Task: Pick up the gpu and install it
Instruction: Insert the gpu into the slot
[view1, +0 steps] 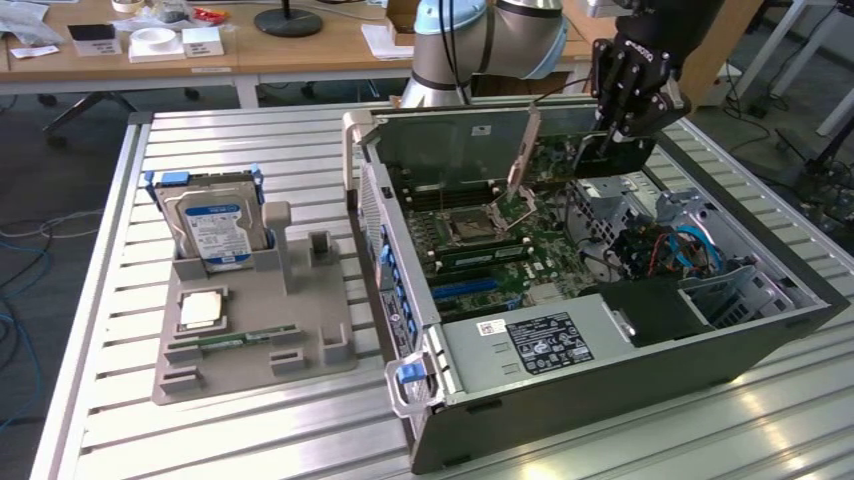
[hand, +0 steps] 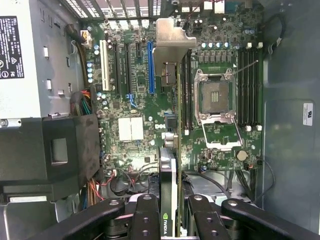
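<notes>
Gripper (view1: 611, 140) fingers (hand: 145, 220) are clamping the gpu (hand: 171, 150) edge-on, holding it over the motherboard (hand: 135, 100) inside the open case (view1: 601, 385). Card is looking light, stiff, fragile; gripping by the board edges seems safest, not the components.

My gripper (hand: 174, 212) has black matt fingers (hand: 146, 214), prob. metal, w/ round bolt heads. The gpu (hand: 169, 175) is a green circuit board w/ a black plastic cooler, a bit glossy. Its end bracket (hand: 171, 42) is bare silver metal, smooth. The PC case (view1: 641, 390) is dark grey sheet metal, matt. The table (view1: 240, 440) is ribbed aluminium, shiny. The holder tray (view1: 240, 368) looks like grey matt plastic.
</notes>
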